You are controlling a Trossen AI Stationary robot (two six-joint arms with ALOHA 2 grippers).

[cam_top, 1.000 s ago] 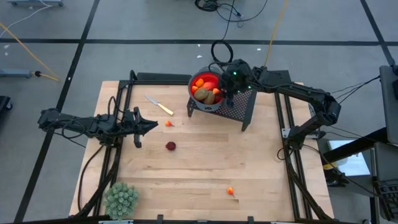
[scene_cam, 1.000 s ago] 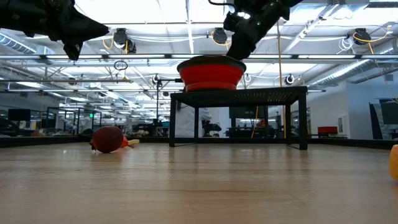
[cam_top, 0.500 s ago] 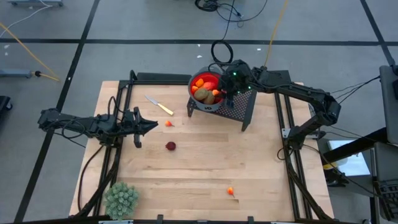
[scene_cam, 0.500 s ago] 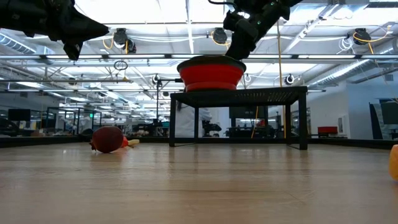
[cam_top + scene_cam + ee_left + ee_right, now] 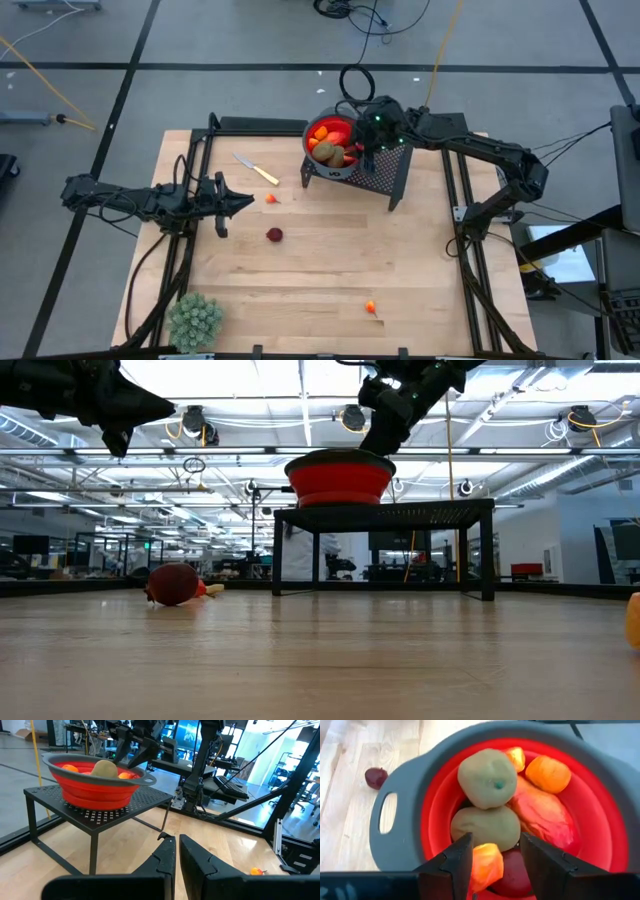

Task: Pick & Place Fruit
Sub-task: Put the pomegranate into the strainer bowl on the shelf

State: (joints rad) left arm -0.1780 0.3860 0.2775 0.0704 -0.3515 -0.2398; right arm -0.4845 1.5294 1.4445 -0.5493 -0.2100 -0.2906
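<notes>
One red bowl (image 5: 322, 135) sits on one black perforated stand (image 5: 385, 170). The bowl contains two brown kiwi-like ovals (image 5: 487, 777), one longer red-orange fruit (image 5: 542, 815), and three orange pieces (image 5: 547, 772). The desk (image 5: 320, 270) carries one dark red round fruit (image 5: 274, 235), two tiny orange pieces (image 5: 371, 307), one yellow-handled knife (image 5: 257, 169), and one pale green spiky ball (image 5: 195, 319).

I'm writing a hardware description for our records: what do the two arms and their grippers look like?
Both arms are dark, slim and jointed. The left gripper tapers to two pointed black fingers. The right gripper has flat, angular black fingers, green lights glowing on its wrist and black cables trailing along its arm.
</notes>
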